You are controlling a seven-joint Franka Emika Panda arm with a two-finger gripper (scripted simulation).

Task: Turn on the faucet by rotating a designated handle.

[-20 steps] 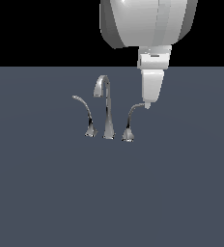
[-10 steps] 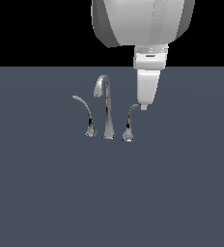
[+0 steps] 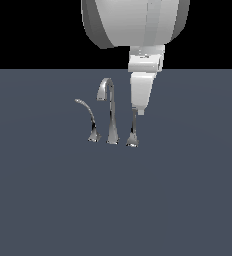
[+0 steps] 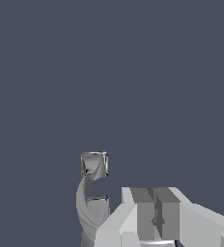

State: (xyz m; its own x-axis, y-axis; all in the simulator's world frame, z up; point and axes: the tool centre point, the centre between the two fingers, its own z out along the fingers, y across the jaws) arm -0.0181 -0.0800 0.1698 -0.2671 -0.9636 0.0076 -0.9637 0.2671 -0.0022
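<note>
The chrome faucet (image 3: 109, 112) stands mid-scene, its tall hooked spout between two shorter levers. The handle (image 3: 133, 131) is the lever on the exterior view's right and shows edge-on as a straight thin rod on a flared base. My gripper (image 3: 140, 110) hangs straight down with its tip against the top of the handle. In the wrist view the gripper (image 4: 155, 217) has its fingers (image 4: 142, 212) nearly closed with nothing between them. A curved chrome part of the faucet (image 4: 89, 205) lies just beside them.
The twin lever (image 3: 87, 117) curls toward the exterior view's left, apart from the gripper. A flat dark grey surface (image 3: 188, 200) carries the faucet and spreads all around it.
The gripper has shifted toward the exterior view's left. The handle's tip, which swept right earlier, has swung round and now shows edge-on as straight.
</note>
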